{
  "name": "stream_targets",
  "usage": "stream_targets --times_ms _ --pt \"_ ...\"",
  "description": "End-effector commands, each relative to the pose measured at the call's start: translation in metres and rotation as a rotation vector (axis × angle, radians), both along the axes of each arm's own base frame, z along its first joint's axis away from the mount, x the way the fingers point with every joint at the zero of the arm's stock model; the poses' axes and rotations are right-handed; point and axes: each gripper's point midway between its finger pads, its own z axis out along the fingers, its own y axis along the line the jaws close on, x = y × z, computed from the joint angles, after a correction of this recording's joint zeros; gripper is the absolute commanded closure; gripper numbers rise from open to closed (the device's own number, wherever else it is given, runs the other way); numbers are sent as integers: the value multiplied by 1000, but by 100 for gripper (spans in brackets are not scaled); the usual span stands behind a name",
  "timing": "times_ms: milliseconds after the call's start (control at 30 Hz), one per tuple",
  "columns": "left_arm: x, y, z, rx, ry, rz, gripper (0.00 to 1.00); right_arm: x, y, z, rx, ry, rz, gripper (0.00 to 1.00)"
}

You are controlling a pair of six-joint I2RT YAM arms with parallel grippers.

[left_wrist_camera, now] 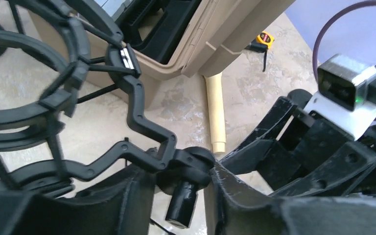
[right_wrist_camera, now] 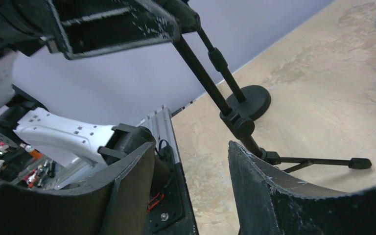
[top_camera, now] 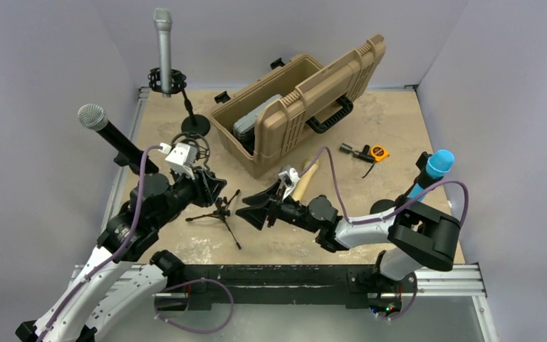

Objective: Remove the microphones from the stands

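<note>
At the left edge of the desk [top_camera: 370, 121] 1 black microphone [top_camera: 107, 132] stands tilted, the left gripper [top_camera: 214, 187] pinches in its jaws the joint of the tripod stand [top_camera: 221, 212] under the shock mount [left_wrist_camera: 68, 73], and the right gripper [top_camera: 246, 209] waits just beside with jaws spread.

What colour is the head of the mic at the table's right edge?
Light blue; the mic head shows best in the top view.

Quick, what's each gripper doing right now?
Left gripper: fingers closed on the shock mount pivot.
Right gripper: open, holding nothing.
</note>
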Motion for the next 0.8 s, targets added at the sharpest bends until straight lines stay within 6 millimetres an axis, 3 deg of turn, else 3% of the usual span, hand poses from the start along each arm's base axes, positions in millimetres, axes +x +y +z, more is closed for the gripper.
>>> stream_targets --times_ms 0,233,367,567,633,733,767 --pt "2 -19 24 -27 -149 -113 68 -5 -18 38 143 -23 25 44" --pt "-11 -50 29 -69 -224 -317 88 -3 -39 35 188 32 81 41" --pt "-20 -71 36 -87 -264 -464 89 1 -47 19 136 94 131 34" --pt "-16 -81 22 -43 -229 -520 89 -2 -45 -6 3 135 239 27" --pt "-14 -82 19 -40 -222 -518 84 -2 -44 -16 -31 156 255 25" --pt "-15 -81 15 -38 -195 -512 59 -3 -48 -23 -29 166 285 23" --pt "-15 -80 15 -38 -189 -510 55 -2 -48 -25 -28 172 291 23"
